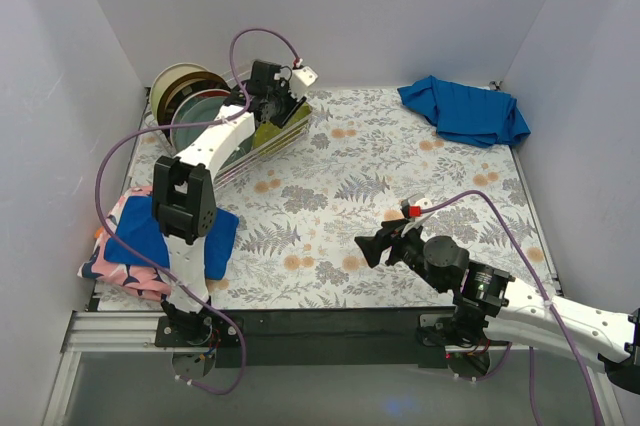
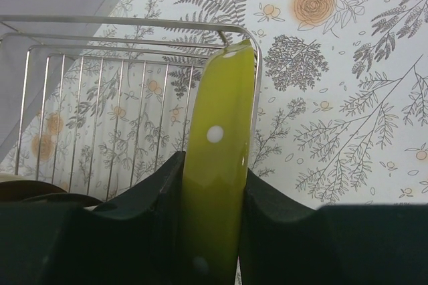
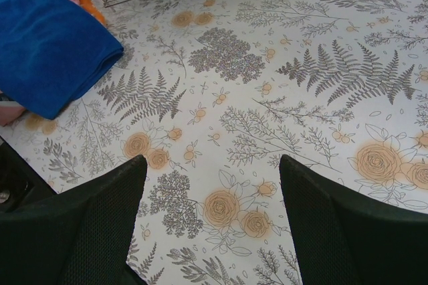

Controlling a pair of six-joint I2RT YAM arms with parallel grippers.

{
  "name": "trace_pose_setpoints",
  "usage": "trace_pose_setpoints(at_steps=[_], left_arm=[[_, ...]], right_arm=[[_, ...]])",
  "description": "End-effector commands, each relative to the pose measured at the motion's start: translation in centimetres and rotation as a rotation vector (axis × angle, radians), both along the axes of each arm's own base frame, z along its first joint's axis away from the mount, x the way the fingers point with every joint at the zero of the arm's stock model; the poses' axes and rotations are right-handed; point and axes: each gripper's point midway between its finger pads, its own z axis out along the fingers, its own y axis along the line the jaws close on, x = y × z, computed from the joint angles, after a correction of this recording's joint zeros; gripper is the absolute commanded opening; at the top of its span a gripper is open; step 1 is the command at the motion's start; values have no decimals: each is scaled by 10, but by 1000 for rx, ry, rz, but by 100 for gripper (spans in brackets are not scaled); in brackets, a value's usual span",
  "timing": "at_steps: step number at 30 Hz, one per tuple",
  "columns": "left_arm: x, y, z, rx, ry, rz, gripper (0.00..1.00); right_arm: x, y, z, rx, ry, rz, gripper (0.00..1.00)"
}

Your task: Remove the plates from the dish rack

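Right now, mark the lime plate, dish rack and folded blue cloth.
lime-green dotted plate [image 2: 227,134], left wrist view, rim beside a white dot.
dish rack [image 2: 120,23], left wrist view, top rail.
folded blue cloth [image 3: 47,44], right wrist view, top face.

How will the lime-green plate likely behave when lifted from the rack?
Probably rigid: the lime-green plate stands on edge, unbent, between the jaws of the left gripper. Its glaze looks glossy, so it may slip, since it is pinched only at its edge. It sits beside the end wire of the dish rack and, if ceramic, could chip against it.
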Motion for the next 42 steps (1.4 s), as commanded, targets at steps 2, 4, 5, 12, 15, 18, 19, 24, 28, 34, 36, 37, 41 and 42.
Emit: trace_pose_setpoints(at_steps=[2, 4, 5, 12, 15, 18, 19, 24, 28, 34, 36, 37, 41, 42], left_arm=[[2, 15, 117, -72, -274, 88, 0], [0, 14, 125, -78, -291, 80, 0], [0, 13, 126, -78, -292, 77, 0], [-5, 13, 124, -68, -284, 59, 0], [-5, 13, 120, -63, -277, 54, 0], [-6, 13, 123, -60, -289, 63, 0], [-6, 12, 125, -60, -296, 63, 0], [-5, 10, 143, -64, -345, 64, 0], [-4, 14, 157, -54, -378, 92, 0], [-12, 12, 175, -68, -414, 98, 0], [-14, 12, 183, -75, -429, 101, 0], [-16, 12, 189, -86, -437, 101, 0], [-21, 14, 205, -108, -479, 116, 0], [-22, 14, 205, -111, -481, 117, 0]], right_arm=[[3, 2, 10, 38, -24, -15, 85], [3, 2, 10, 37, -23, -15, 85], [3, 2, 10, 38, -24, -15, 85], [3, 3, 8, 35, -21, -13, 85], [3, 3, 9, 37, -21, -13, 85], [3, 3, 9, 37, -23, -15, 85], [4, 3, 9, 38, -22, -16, 85], [3, 3, 10, 41, -23, -13, 85], [3, 3, 10, 43, -23, -14, 85], [2, 3, 11, 48, -24, -11, 85], [3, 3, 11, 45, -23, -12, 85], [2, 3, 12, 49, -23, -9, 85], [1, 5, 13, 58, -22, 1, 85], [1, 5, 14, 59, -20, 1, 85]])
